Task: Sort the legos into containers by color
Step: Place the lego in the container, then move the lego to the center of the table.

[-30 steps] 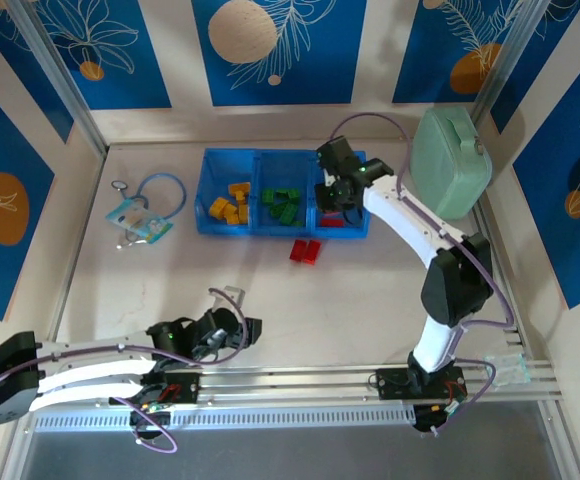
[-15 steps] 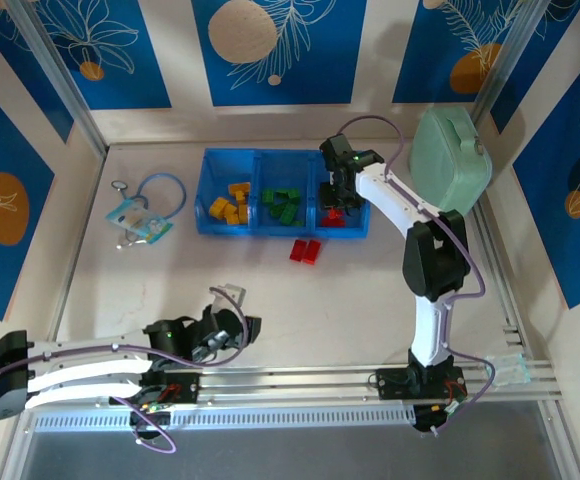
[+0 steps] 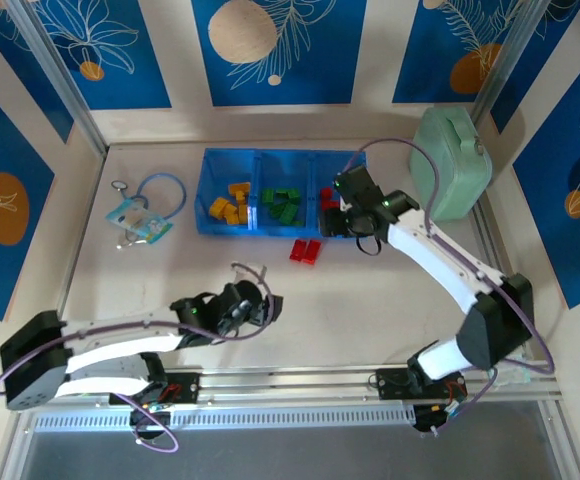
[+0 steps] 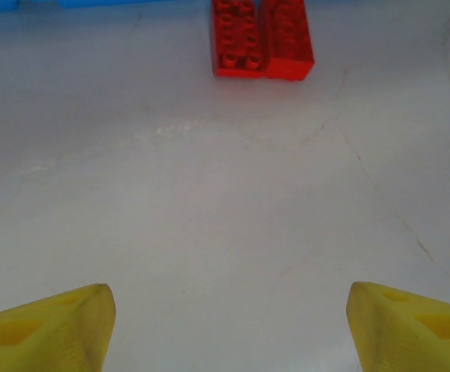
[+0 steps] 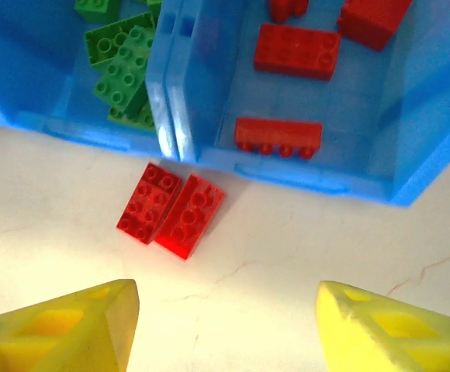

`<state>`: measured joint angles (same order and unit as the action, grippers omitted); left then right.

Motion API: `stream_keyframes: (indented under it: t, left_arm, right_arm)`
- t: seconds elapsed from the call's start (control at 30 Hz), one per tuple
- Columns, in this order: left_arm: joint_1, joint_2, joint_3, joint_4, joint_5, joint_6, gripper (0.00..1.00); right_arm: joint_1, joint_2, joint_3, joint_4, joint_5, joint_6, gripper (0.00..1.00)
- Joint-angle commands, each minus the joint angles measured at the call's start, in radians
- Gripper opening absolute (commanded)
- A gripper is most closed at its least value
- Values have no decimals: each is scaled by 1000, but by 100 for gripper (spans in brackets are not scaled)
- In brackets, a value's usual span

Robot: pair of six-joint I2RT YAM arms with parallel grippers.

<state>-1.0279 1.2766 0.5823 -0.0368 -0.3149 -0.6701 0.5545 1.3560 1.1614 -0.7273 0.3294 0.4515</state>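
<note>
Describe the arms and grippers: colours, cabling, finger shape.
Both the left arm and the right arm have white link shells, black joint housings and purple cables looping alongside. The left gripper and right gripper carry yellow wedge-shaped fingers with recessed pockets.

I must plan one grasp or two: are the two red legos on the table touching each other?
Touching. The right wrist view shows the two red legos lying side by side, their long sides together with no gap between them.
</note>
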Motion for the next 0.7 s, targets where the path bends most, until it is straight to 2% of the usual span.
stream_keyframes:
  t: [0.0,0.07,0.13,0.47,0.67]
  left_arm:
    - [80,121,87,84,166,24,77]
    - [156,200,140,104,240,7,74]
    - [203,267,206,105,267,15,70]
    - [248,530,514,-46,252,140,68]
    - [270,598,570,-44,265,139,64]
  right_arm:
    - [10,-85,-104,41,-27,80,63]
    - [13,-134,-172,55,-34,105,62]
    - [18,-178,-228,64,-40,131,62]
    - [25,-351,-376,52,-31,191,61]
    - [24,-411,-392,56,-42,187,61]
